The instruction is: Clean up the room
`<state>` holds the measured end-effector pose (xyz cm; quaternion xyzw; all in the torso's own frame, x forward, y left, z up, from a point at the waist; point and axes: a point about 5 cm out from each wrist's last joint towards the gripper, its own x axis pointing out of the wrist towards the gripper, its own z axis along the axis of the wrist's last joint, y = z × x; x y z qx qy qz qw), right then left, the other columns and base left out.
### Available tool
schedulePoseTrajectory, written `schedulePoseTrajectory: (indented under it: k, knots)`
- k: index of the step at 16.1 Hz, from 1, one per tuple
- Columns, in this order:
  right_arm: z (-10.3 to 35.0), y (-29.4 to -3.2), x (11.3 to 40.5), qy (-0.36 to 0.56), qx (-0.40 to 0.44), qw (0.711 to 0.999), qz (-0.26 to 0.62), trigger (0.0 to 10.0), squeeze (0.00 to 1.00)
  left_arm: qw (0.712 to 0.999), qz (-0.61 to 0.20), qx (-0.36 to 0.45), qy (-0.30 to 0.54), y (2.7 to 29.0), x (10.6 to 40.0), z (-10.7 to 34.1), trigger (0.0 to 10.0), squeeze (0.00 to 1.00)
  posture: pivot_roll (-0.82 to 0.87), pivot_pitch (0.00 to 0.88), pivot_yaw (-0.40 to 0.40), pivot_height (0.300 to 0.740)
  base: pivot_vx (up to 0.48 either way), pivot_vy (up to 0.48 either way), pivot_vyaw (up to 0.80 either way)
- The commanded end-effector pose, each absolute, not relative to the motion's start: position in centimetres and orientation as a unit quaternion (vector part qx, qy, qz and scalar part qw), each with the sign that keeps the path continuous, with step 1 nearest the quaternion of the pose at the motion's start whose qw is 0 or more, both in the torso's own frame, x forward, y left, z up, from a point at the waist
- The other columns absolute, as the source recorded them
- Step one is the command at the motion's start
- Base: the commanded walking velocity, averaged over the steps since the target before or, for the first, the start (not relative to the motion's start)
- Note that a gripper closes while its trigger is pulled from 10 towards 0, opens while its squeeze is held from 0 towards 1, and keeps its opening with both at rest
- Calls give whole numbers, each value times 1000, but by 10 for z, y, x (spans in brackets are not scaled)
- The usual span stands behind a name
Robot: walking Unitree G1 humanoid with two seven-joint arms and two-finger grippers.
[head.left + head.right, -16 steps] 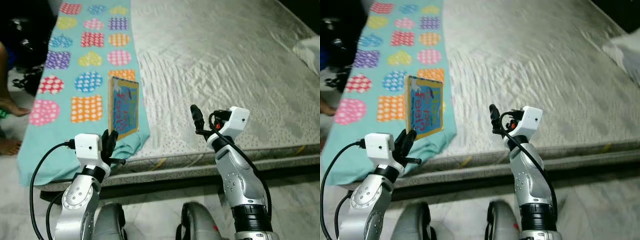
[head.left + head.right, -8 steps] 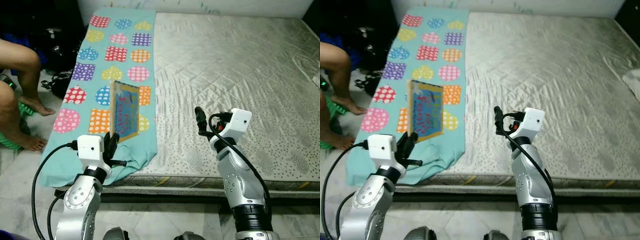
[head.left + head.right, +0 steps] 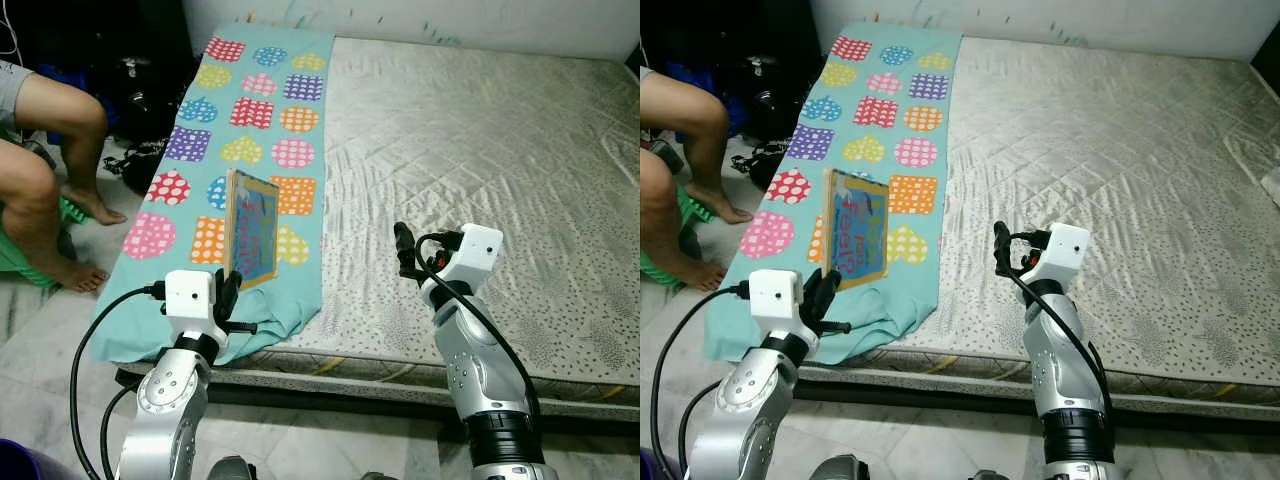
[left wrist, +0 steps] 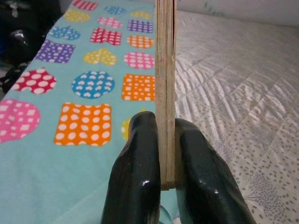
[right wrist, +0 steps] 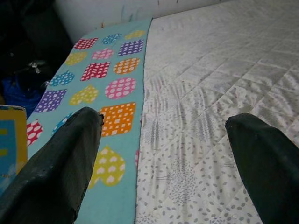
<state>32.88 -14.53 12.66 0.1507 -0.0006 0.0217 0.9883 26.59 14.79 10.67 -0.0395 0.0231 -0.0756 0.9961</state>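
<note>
Left gripper (image 4: 164,186) is clamped on the bottom edge of a thin board book (image 3: 252,228), both black fingers (image 4: 138,172) pressed flat against its two covers. The book stands upright, held up in the air in front of the near left part of the bed, over the blanket. Cover is yellow-bordered with a blue panel and colourful lettering (words not readable here). In the left wrist view the book shows edge-on, a stack of pale card pages.

Right gripper (image 5: 163,158) is spread wide, nothing between its fingers (image 5: 60,163). It is raised in front of the robot over the near edge of the mattress (image 3: 480,140), well apart from the book.

Mattress is bare, grey-white, quilted with small dots, lying low on a pale tiled floor (image 3: 40,330). A turquoise blanket (image 3: 880,110) printed with dotted hearts, circles and squares in pink, orange, purple, yellow runs along the mattress's left strip, its near end hanging rumpled over the edge.

A person's bare legs (image 3: 45,160) are at the far left beside the bed, feet on the floor next to something green. Dark bags or clutter (image 3: 140,90) sit behind them (too dark to name).
</note>
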Motion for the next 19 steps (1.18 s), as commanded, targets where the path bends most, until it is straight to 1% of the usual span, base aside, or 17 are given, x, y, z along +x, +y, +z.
schedulePoseTrajectory:
  k: [1,5,7,9,11,19]
  knots:
    - [123,-150,329,6,149,989,11,10000,0,996,-82,-37,6,146,267,113,10000,0,11,113,-29,740,0,0,0]
    - [122,-152,329,6,148,989,6,10000,0,995,-95,-39,2,142,268,115,10000,0,7,102,-29,740,0,0,-708]
    - [122,-152,330,4,148,989,6,10000,0,994,-98,-42,0,141,269,115,10000,0,6,102,-28,740,0,0,0]
    - [122,-152,330,4,146,989,6,10000,0,994,-99,-44,-1,141,270,116,10000,0,6,102,-28,740,0,-247,0]
    - [121,-152,330,4,143,990,5,10000,0,994,-98,-47,-3,141,271,117,10000,0,4,103,-29,740,0,-306,0]
    - [120,-153,330,3,134,991,3,10000,0,994,-98,-56,-7,140,273,118,10000,0,0,106,-31,740,0,-480,0]
